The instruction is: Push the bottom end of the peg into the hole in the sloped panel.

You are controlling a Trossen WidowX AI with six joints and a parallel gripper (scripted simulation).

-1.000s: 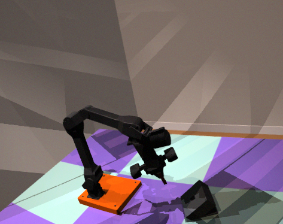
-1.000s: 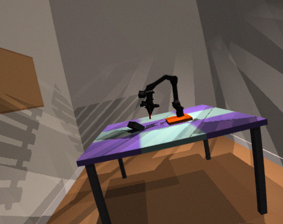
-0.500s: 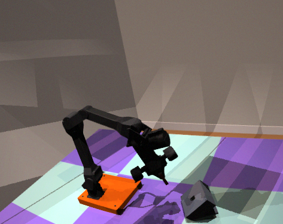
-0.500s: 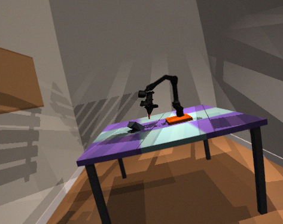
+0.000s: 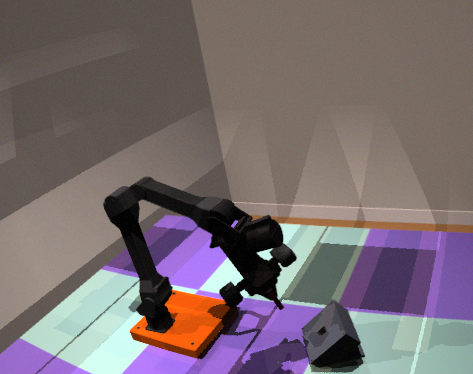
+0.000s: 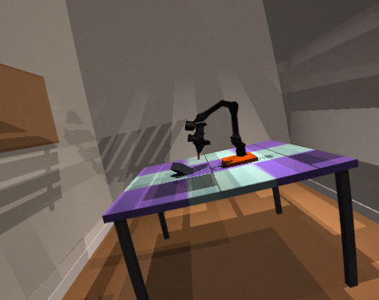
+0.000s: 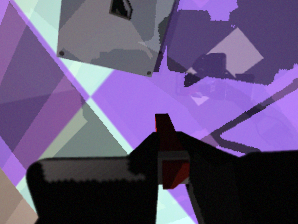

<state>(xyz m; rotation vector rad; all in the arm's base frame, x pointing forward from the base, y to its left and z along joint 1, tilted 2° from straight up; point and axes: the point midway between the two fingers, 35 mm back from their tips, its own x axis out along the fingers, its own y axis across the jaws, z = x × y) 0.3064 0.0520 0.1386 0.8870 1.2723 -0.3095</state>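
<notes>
A dark red peg is held between the fingers of my gripper, which is shut on it. The peg's free end sticks out past the fingertips, above the table. It looks flat-sided in the wrist view. The grey sloped panel stands beyond the peg, apart from it. Its dark hole shows in the face, angular in outline and partly cut off at the top edge of the wrist view. The hole cannot be made out in the exterior view.
The arm's orange base plate is fixed on the purple and pale green table. Patchy shadows of the arm fall beside the panel. Walls stand beyond the table.
</notes>
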